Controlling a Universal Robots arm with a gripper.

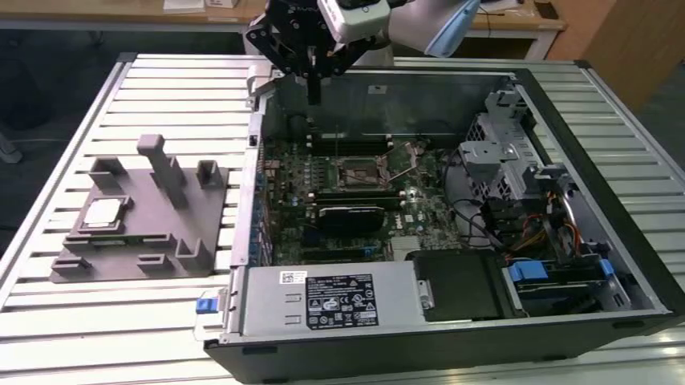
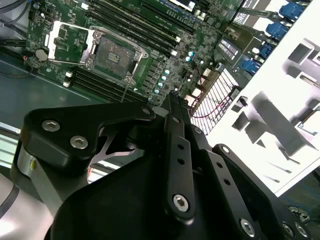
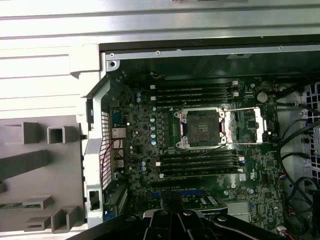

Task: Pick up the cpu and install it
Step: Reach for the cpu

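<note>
The cpu (image 1: 104, 212), a small silvery square chip, lies flat on the grey plastic fixture (image 1: 139, 245) at the exterior view's left, outside the computer case. My gripper (image 1: 314, 98) hangs over the case's far wall, well away from the cpu, with its fingers pressed together and nothing between them. Both wrist views show the fingers (image 2: 172, 107) (image 3: 172, 220) closed to a narrow tip. The motherboard's socket (image 1: 362, 171) (image 3: 201, 127) (image 2: 111, 56) sits bare, its metal load plate (image 3: 247, 127) swung open beside it.
The open case (image 1: 631, 265) lies on a slatted metal table (image 1: 64, 337). Inside are a black expansion card (image 1: 351, 216), memory slots (image 3: 197, 91), a power supply (image 1: 332, 297), drive cages (image 1: 503, 152) and cable bundles (image 1: 535, 233). The fixture's upright posts (image 1: 160, 160) stand behind the cpu.
</note>
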